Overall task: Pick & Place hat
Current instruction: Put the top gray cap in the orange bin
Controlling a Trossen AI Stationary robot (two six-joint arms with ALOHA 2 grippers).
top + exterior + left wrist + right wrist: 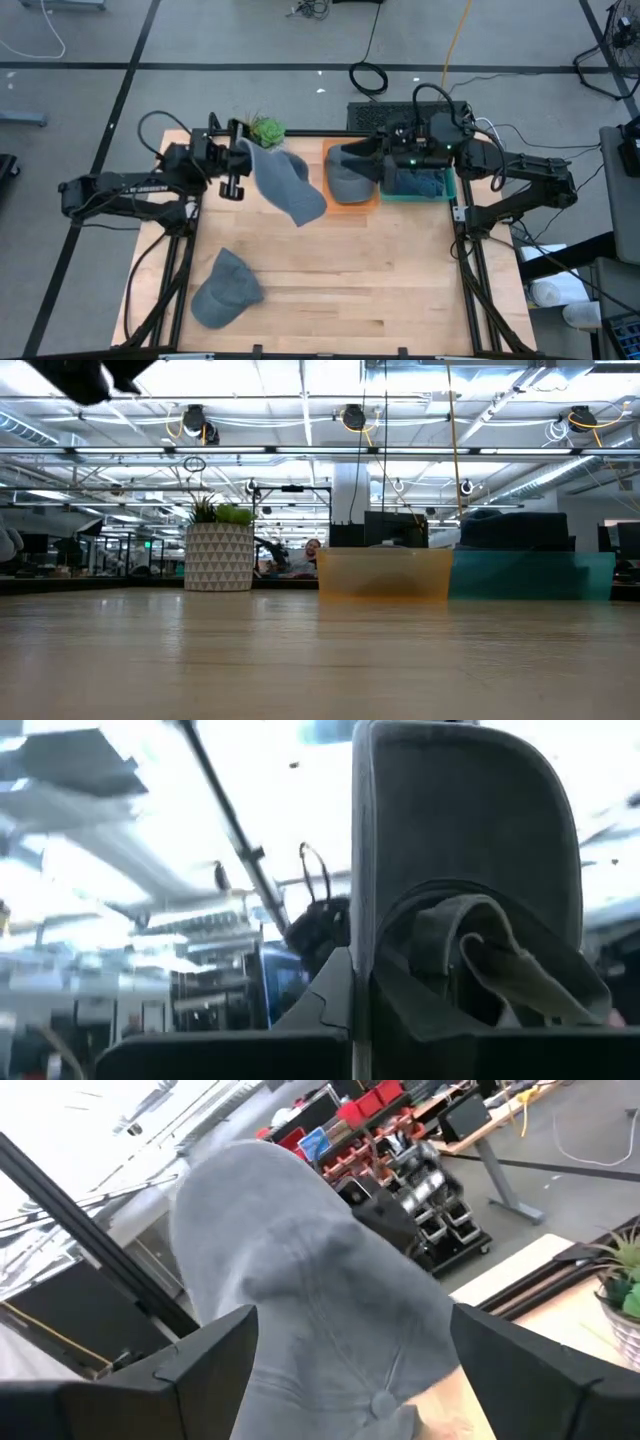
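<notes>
My left gripper (pixel 243 160) is shut on a grey hat (pixel 290 185), held above the far left of the table; the left wrist view shows the hat's back panel (pixel 460 830) and its strap (pixel 500 955). My right gripper (pixel 378 163) is open above a second grey hat (pixel 348 172) in the orange bin (pixel 352 205); the gap between the fingers is empty. A third grey hat (pixel 226 289) lies flat on the table near the front left. My left gripper holds the hat by its back, near the strap opening (pixel 420 1010), coming from the table's left, tilted upward. The picture's lower edge cuts off the place of contact. The hat is lifted clear and slants away from the fingers toward the right. My right gripper has nothing between its two fingers (pixel 215 1365), which stand wide apart. The top button (pixel 381 1405) of the hat in my left gripper lies beyond the fingers. They come level from the table's right. The hat beyond them is held by my left gripper, left of the orange bin.
A teal bin (pixel 425 192) with blue cloth stands right of the orange bin at the far edge. A potted plant (pixel 266 129) stands at the far edge beside the left gripper; it also shows in the low view (pixel 218 550). Bare wood lies in the middle and near right.
</notes>
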